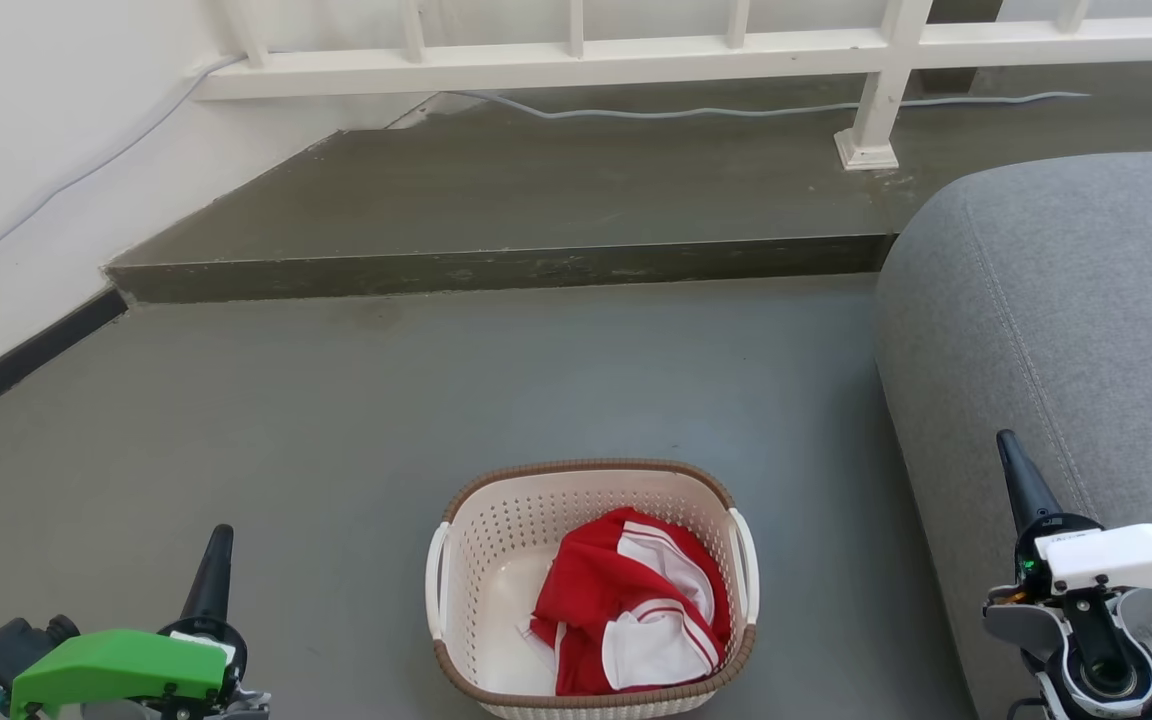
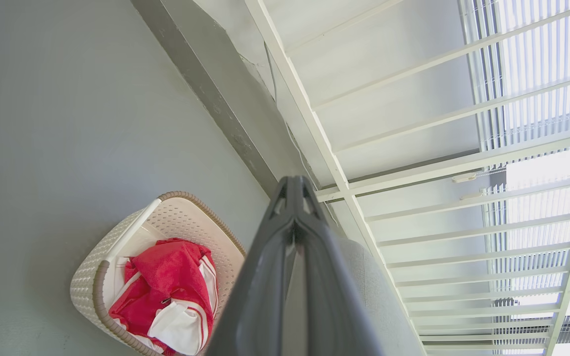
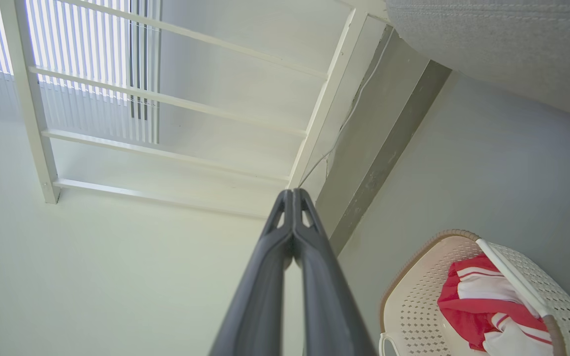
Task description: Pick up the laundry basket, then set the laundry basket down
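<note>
The laundry basket (image 1: 536, 510) stands on the grey floor at the bottom middle of the head view, cream-white and perforated, with a brown woven-look rim and a white handle on each side. A red and white garment (image 1: 626, 600) lies inside it. My left gripper (image 1: 221, 545) is at the lower left, well clear of the basket, fingers pressed together and holding nothing. My right gripper (image 1: 1011, 450) is at the lower right beside the sofa, also shut and empty. The left wrist view shows the basket (image 2: 176, 220) left of the shut gripper (image 2: 292, 185); the right wrist view has the basket (image 3: 413, 296) right of the shut gripper (image 3: 292, 195).
A grey fabric sofa (image 1: 1066, 330) fills the right side, close to the basket. A raised concrete step (image 1: 496, 268) crosses the floor behind, with a white railing (image 1: 636, 55) and a cable (image 1: 736, 110) on it. A white wall (image 1: 16, 180) runs along the left.
</note>
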### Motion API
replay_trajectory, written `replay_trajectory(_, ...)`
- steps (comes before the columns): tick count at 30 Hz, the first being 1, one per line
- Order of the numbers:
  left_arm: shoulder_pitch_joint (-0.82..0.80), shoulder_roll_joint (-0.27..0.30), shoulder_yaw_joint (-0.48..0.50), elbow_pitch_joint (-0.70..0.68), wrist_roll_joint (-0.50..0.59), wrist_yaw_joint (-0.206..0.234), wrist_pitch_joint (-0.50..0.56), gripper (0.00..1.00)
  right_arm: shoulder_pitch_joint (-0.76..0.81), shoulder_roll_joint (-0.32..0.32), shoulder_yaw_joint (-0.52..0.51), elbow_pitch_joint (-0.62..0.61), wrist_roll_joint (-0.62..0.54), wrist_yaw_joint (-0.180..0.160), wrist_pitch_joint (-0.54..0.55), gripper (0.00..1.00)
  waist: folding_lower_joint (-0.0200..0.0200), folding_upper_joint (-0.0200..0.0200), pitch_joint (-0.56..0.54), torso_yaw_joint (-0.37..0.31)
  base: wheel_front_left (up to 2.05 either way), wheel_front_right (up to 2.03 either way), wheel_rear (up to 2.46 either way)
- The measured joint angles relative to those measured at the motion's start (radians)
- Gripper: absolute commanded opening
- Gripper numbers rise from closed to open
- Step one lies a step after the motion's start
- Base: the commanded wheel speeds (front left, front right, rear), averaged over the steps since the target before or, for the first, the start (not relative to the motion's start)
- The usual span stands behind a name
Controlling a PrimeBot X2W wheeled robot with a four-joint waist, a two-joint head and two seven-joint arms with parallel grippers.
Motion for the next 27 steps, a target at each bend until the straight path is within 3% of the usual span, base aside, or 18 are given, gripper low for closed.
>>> replay_trajectory(18,-0.048,-0.012,0.05,0.057,-0.258,-0.049,0.052,0.0,-0.039,0.01,-0.066,0.02,0.257,0.049,0.052,0.0,0.0,0.0,-0.007,0.015,0.0,0.0,0.0)
replay_trajectory(27,-0.069,-0.014,0.067,0.074,-0.322,-0.065,0.061,0.0,-0.042,0.013,-0.083,0.029,0.322,0.058,0.069,0.0,0.0,0.0,-0.008,0.019,0.0,0.0,0.0)
